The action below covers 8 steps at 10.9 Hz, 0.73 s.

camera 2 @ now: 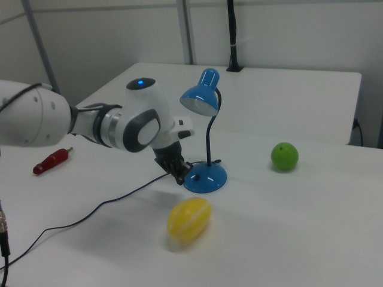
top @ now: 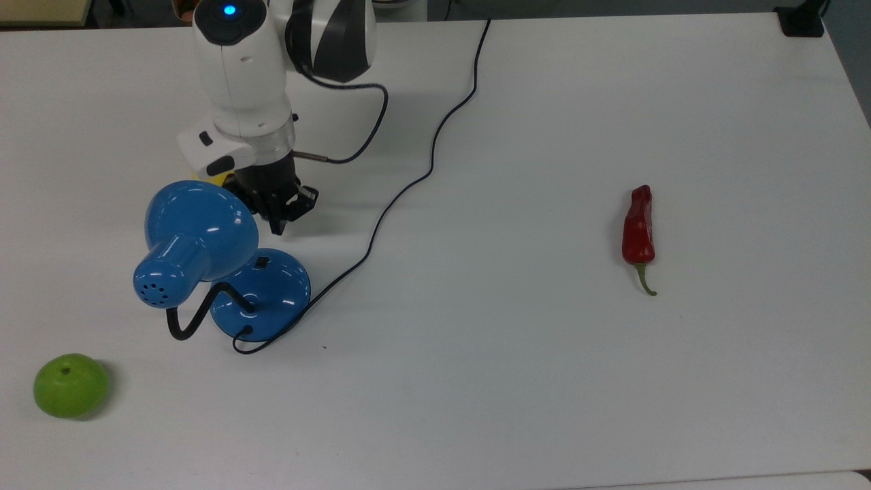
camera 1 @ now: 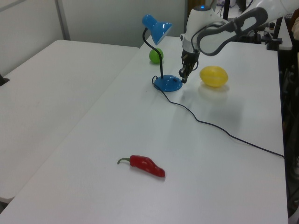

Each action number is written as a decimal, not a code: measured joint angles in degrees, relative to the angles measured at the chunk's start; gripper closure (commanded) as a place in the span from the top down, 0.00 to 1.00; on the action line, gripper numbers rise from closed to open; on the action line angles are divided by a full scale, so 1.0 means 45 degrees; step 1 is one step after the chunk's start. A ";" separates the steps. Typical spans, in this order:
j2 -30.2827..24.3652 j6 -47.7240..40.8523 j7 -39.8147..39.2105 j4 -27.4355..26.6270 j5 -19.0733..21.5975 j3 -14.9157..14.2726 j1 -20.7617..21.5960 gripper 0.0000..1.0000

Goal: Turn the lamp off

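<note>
The blue lamp (top: 197,235) stands at the top view's left, its bell shade tilted over a black gooseneck. On its round base (top: 269,296) sits a small black switch (top: 259,261). My gripper (top: 277,226) hangs just beyond the base's far rim, a little above the table, fingers shut together and holding nothing, clear of the switch. In the left view the gripper (camera 1: 183,78) is right beside the base (camera 1: 167,83). The right view has the gripper (camera 2: 181,177) close to the base's (camera 2: 206,178) left edge.
The lamp's black cord (top: 408,190) snakes across the table to the far edge. A yellow lemon (camera 1: 213,76) lies behind my arm. A green fruit (top: 70,385) sits at the top view's lower left, a red pepper (top: 638,231) far right.
</note>
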 measured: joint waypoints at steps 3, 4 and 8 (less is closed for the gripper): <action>-0.1075 -0.2356 0.0030 0.0132 0.0000 0.0578 0.0014 0.00; -0.1452 -0.3306 0.0038 0.0283 0.0000 0.0742 0.0100 0.00; -0.3569 -0.6475 0.0069 0.0510 -0.0058 0.0808 0.1544 0.00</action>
